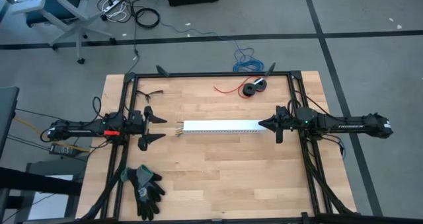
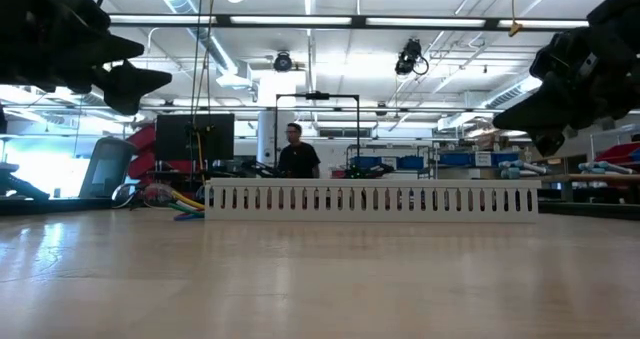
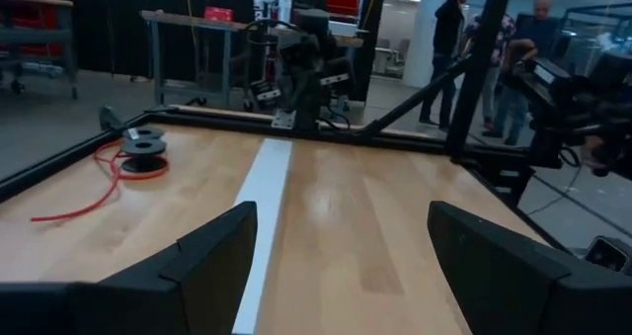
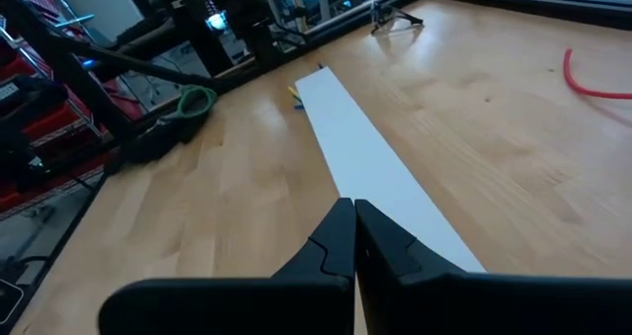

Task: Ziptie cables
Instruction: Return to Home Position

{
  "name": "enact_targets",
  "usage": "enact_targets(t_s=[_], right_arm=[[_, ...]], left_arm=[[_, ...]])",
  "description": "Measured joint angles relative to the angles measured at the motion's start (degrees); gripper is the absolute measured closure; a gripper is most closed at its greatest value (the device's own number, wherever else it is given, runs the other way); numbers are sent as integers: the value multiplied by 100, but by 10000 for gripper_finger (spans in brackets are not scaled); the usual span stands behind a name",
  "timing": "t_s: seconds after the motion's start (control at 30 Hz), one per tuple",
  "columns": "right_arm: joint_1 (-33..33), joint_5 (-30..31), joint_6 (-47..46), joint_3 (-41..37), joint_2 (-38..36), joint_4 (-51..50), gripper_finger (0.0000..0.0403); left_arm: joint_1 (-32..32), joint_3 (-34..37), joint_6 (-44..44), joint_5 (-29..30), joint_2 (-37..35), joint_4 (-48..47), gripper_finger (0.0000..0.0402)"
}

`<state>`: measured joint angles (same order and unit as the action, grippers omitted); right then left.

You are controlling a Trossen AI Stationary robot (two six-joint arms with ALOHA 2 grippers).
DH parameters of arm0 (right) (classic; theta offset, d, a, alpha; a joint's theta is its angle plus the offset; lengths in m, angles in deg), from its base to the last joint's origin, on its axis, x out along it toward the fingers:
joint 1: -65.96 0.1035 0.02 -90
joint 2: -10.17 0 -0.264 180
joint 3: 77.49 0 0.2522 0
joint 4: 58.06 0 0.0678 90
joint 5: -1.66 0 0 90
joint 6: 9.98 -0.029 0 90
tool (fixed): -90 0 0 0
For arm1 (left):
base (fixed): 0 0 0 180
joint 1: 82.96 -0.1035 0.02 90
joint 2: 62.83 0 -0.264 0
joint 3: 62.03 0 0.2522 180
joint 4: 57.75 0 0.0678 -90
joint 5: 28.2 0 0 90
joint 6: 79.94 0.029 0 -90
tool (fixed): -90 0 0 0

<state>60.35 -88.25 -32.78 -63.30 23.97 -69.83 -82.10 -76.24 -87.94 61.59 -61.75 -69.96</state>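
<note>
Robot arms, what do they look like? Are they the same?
Both are long, thin and black. The left arm has a red patch near its wrist; the right arm has pale lettering and a green light. Each ends in two pointed black fingers.

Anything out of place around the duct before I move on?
The cables stick out of the left end of the white duct, in front of the open left end effector, not fully inside. The right end effector, shut, sits at the other end.

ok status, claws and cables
Left claw open, empty, facing white duct. Right claw shut at its far end. Cables poke out near left claw. Nothing blocking.
</note>
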Motion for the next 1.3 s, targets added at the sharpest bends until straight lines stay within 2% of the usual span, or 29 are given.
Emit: enact_targets(t_s=[0.27, 0.4, 0.57, 0.83, 1.07, 1.3], right_arm=[[0, -2, 101, 0, 0, 135, 403], [0, -2, 241, 0, 0, 176, 403], [0, -2, 494, 0, 0, 186, 403], [0, -2, 628, 0, 0, 196, 403], [0, -4, 653, 0, 0, 225, 403], [0, -4, 651, 0, 0, 225, 403]], left_arm=[[-2, 0, 250, 116, 4, 2, 97], [0, 0, 727, 230, 2, -27, 124], [0, 0, 1232, 543, 2, -18, 203], [0, 2, 1490, 660, 4, -37, 384], [0, 2, 1524, 654, 4, -60, 397], [0, 2, 1524, 663, 6, 65, 385]])
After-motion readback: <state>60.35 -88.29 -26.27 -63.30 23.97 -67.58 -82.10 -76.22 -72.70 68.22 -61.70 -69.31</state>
